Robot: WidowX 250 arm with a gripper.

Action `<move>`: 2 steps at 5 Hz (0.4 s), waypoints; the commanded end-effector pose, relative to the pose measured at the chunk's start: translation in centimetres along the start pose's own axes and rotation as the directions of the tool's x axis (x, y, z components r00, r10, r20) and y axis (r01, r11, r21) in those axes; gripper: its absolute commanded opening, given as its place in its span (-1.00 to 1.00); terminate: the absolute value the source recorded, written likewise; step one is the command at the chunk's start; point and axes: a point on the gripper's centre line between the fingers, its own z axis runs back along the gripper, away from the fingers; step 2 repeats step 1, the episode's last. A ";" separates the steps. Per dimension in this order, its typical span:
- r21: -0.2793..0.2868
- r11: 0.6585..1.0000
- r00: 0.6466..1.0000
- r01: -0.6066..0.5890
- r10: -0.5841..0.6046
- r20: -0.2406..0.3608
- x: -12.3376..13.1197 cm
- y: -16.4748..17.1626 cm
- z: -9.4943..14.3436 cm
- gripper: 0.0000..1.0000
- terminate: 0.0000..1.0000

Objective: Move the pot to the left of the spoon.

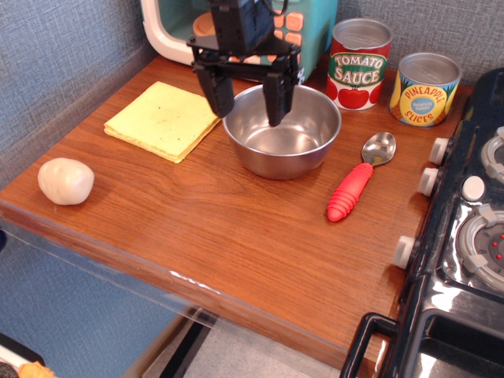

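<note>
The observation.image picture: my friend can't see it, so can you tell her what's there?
A black gripper hangs open over the left rim of a shiny pot on a wooden counter. A red-handled spoon lies to the pot's right, a yellow cloth to its left.

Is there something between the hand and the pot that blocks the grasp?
Nothing visible does. The open hand hangs right over the pot's left rim, one finger above its inside, the other outside toward the yellow cloth.
</note>
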 end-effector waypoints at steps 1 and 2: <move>0.009 1.000 0.999 0.015 -0.016 0.048 -0.5 -0.9 1.8 1.00 1.00; 0.009 1.000 0.999 0.015 -0.016 0.048 -0.5 -0.9 1.8 1.00 1.00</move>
